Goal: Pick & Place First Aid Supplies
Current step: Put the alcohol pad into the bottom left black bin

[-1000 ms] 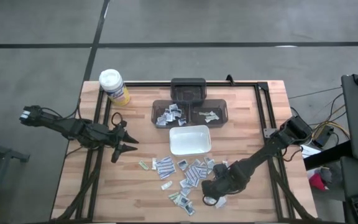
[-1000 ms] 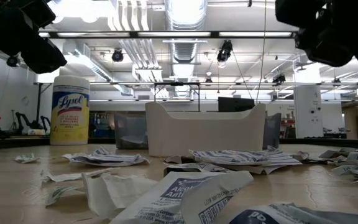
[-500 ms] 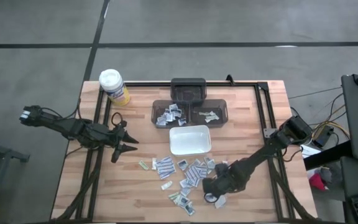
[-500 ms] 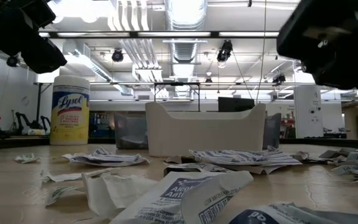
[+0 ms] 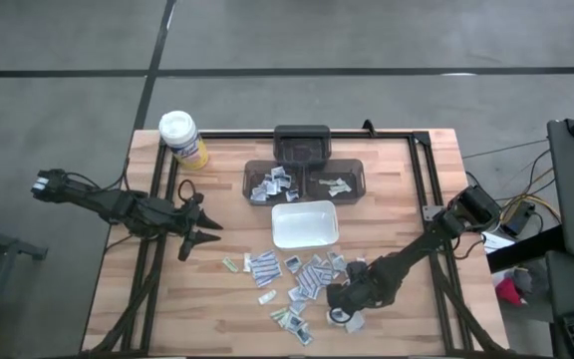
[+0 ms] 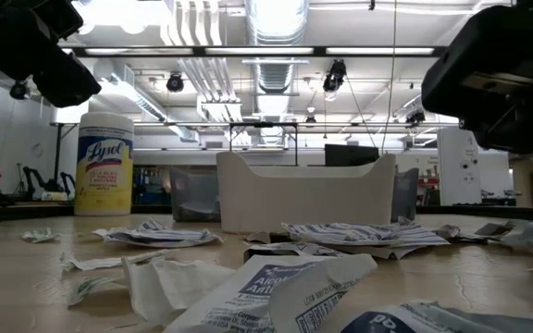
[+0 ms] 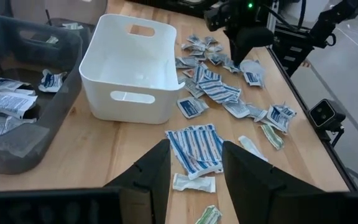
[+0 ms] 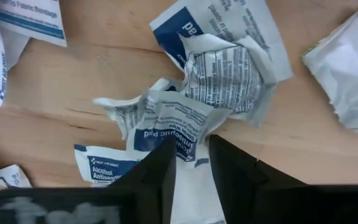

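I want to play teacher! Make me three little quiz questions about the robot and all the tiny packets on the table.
1. True or false: the white tray has packets in it.
2. Which gripper is down on the loose packets: A) left gripper, B) right gripper?
3. Fill in: the yellow canister has a ____ lid.

Key
1. False. The left wrist view shows it bare inside.
2. B. Its fingers are closing on a crumpled alcohol pad packet. The left gripper hangs open, away from the pile.
3. White.
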Robot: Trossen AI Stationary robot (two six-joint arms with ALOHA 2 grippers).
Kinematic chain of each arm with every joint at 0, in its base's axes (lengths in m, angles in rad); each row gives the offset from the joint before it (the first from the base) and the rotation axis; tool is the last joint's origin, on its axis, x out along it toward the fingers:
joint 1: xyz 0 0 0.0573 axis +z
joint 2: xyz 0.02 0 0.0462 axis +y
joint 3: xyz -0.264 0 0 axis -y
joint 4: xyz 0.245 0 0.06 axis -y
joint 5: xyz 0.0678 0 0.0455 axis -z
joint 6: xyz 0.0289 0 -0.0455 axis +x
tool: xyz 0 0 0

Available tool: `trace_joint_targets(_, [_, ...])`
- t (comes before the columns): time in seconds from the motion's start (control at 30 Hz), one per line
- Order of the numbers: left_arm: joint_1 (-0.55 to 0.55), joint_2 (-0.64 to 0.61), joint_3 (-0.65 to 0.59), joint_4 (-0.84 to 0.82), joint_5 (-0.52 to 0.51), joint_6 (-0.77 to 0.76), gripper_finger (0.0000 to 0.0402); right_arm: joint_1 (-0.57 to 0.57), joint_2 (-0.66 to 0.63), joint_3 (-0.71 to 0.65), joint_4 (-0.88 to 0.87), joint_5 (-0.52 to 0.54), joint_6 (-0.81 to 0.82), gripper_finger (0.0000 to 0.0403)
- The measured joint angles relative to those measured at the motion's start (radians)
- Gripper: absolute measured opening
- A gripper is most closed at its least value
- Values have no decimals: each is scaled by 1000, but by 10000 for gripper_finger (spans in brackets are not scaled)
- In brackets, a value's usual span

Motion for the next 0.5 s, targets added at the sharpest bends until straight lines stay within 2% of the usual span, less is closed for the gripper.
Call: trace_joint_targets(0.5, [0,0,0,3,0,1,138,0,0,-14,24,0,0,35])
